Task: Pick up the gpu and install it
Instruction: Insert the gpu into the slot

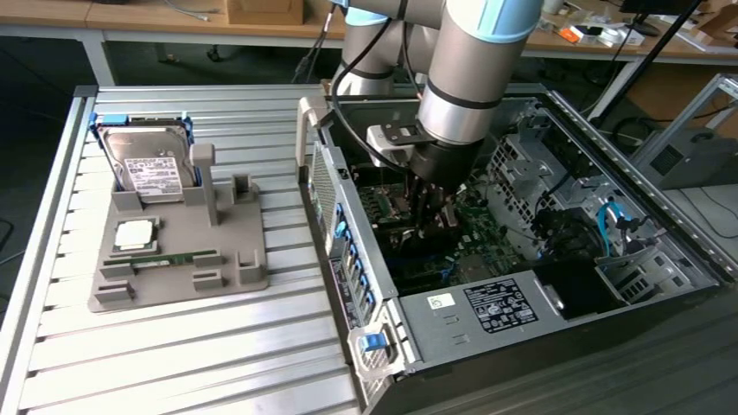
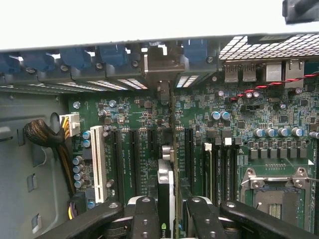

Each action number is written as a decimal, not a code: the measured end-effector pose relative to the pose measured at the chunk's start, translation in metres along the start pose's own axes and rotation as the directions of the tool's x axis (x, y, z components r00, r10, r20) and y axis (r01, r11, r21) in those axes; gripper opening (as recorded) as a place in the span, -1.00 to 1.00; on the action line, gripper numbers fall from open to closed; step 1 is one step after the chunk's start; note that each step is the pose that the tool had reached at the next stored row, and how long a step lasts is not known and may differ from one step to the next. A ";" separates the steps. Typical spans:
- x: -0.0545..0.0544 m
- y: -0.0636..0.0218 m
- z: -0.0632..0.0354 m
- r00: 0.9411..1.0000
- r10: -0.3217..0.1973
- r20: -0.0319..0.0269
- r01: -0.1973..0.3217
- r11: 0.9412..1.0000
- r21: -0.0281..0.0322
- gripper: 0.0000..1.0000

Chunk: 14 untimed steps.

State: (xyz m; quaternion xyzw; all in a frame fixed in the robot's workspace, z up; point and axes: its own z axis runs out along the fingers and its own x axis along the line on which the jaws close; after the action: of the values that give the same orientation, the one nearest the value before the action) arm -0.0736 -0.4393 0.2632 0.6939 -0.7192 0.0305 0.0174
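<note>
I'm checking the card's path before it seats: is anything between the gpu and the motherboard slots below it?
Nothing visible blocks it. The gripper holds the gpu edge-on over the black slots on the motherboard; the cable bundle lies off to one side.

No lettering can be made out. White labels sit on the hard drive (image 1: 154, 171) in the grey holder (image 1: 179, 259) and on the computer case (image 1: 507, 303) near its front edge, their print too small to read.

Gpu (image 2: 166, 191) black shroud; gripper (image 2: 167, 211) glossy black plastic.
</note>
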 end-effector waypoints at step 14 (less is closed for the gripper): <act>0.000 -0.0004 0.0023 1.000 0.000 0.000 0.000 1.000 -0.001 -0.47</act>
State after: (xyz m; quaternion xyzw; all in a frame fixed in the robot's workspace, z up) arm -0.0732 -0.4395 0.2609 0.6940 -0.7192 0.0301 0.0176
